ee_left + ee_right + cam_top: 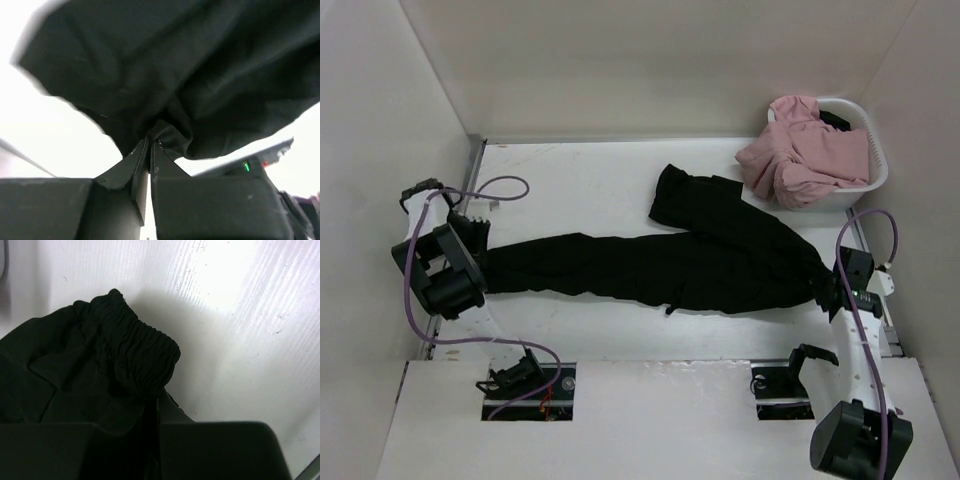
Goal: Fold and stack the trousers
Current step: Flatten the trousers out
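Spanning the white table (580, 185) — black trousers (650, 265)

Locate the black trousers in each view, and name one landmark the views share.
Top external: trousers stretched left to right across mid-frame, one leg angled toward the far wall.
Left wrist: trousers fill the upper frame, a fold pinched in the shut jaws at centre.
Right wrist: trousers in the left half, gathered waistband at centre above the jaws.
Shared landmark: the white table.

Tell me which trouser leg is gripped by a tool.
The leg stretched out to the left tool, pinched at its end. The other leg lies free, angled toward the far wall.
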Motion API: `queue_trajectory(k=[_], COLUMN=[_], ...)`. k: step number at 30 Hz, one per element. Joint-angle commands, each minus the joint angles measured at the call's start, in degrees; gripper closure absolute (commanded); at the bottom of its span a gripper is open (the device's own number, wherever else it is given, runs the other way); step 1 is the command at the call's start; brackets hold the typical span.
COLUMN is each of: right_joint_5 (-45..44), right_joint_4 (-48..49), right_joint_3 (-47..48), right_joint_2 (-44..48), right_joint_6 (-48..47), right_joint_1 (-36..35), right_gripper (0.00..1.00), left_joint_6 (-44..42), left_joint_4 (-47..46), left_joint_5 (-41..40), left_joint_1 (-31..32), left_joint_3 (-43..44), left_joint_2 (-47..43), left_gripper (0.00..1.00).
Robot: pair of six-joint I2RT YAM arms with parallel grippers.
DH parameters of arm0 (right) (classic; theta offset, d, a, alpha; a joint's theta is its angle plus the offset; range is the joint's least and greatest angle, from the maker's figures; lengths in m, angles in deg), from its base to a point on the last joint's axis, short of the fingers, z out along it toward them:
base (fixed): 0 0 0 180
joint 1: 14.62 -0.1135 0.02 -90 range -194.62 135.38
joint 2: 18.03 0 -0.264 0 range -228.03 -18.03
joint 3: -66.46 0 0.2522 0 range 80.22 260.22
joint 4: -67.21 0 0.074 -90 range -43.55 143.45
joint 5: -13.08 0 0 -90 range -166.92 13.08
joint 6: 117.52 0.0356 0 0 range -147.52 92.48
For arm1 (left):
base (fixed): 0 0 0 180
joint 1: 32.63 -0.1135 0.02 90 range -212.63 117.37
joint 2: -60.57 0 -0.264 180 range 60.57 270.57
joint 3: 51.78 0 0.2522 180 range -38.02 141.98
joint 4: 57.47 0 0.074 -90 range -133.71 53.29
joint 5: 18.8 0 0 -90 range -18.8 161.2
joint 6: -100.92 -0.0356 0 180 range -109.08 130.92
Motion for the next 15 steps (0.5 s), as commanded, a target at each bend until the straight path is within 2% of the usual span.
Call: queue_trajectory(k=[1, 5, 9, 11, 15], right_joint_5=[-0.8, -1.3, -1.5, -1.6, 0.3], right_joint_4=[6.0, 9.6, 9.5, 7.6, 3.1], right_joint_3=[1.7, 7.0, 13.7, 14.2, 8.5], right_joint_2=[-3.6, -10.9, -12.0, -10.4, -5.4], right_joint_6=[0.4, -0.7, -4.9, -6.0, -3.9], right_joint_1=[-0.6, -1.3, -0.4, 0.3, 2.5], right_gripper=[1.0, 1.0, 1.0, 1.0, 1.0], left_joint_6=[5.6, 13.1, 13.2, 10.4, 0.2], left_joint_4=[-14.0, -29.0, -33.5, -32.9, -30.8], left_joint_5=[3.3, 2.3, 2.2, 3.0, 2.9], left_joint_1=[-0.3, 2.2, 3.2, 3.0, 0.8], left_joint_3=[4.3, 10.3, 14.2, 11.8, -0.9], left_joint_2=[-7.9, -11.4, -14.3, -16.2, -20.8], left_gripper=[1.0, 1.0, 1.0, 1.0, 0.99])
